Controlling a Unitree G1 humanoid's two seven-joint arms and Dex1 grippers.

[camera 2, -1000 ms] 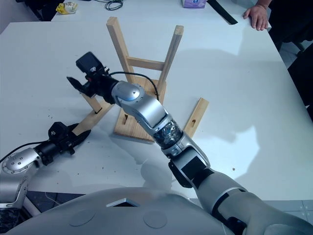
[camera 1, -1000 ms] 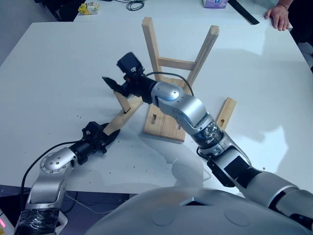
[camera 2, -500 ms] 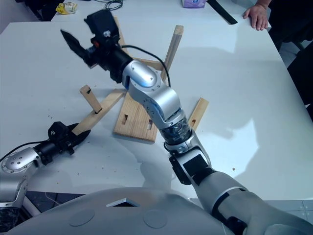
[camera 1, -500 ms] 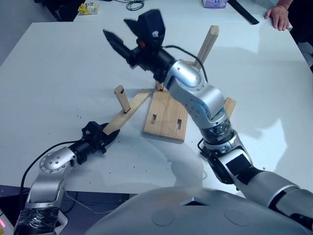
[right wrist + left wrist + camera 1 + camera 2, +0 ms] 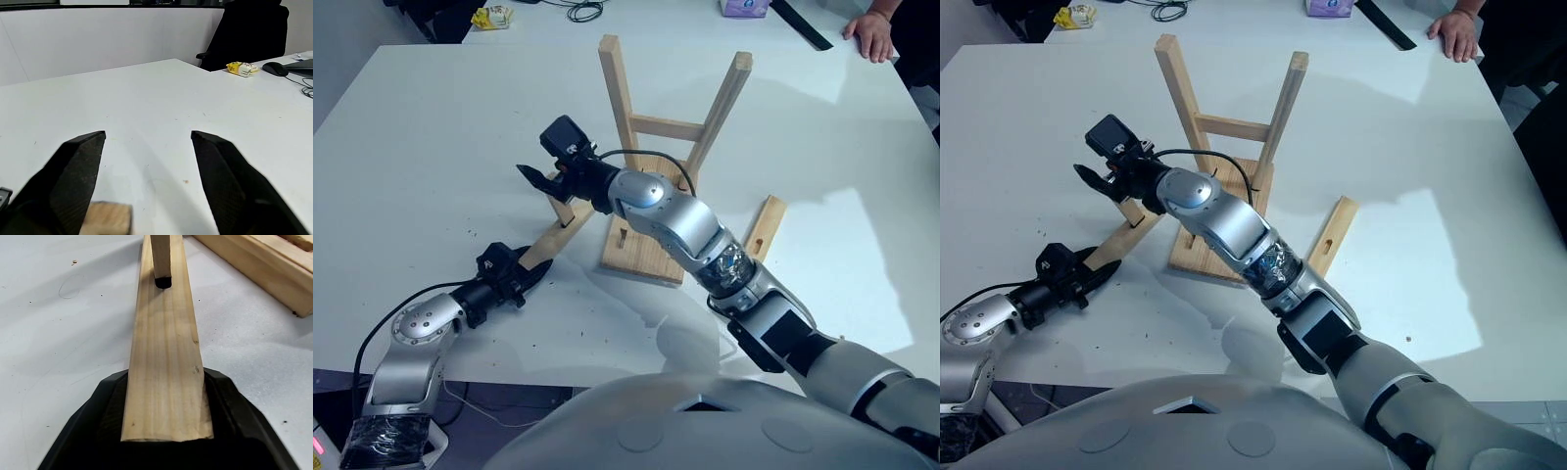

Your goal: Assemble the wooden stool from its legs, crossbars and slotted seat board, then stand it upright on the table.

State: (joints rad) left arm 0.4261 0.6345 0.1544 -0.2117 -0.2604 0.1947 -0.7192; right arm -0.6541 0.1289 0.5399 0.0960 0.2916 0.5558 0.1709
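The slotted seat board [image 5: 646, 250] lies flat on the white table [image 5: 431, 127]. Two legs [image 5: 615, 83] rise from it, joined by a crossbar [image 5: 666, 126]. Another leg [image 5: 164, 333] lies on the table left of the board, and my left gripper [image 5: 527, 275] is shut on its near end. A short crossbar [image 5: 564, 209] stands tilted in that leg's slot. My right gripper [image 5: 146, 142] is open at the crossbar's top end [image 5: 110, 216], with one finger on each side. A loose leg [image 5: 765, 227] rests to the right of the board.
A person's hand [image 5: 871, 31] rests on the table's far right corner. A yellow item [image 5: 492, 15], a purple box [image 5: 744, 7] and a black strip [image 5: 801, 24] lie along the far edge. The table's left and right parts are bare.
My right arm swung up and away from the short crossbar half a second ago, then came back down to its top end. The left arm and the held leg stayed put.
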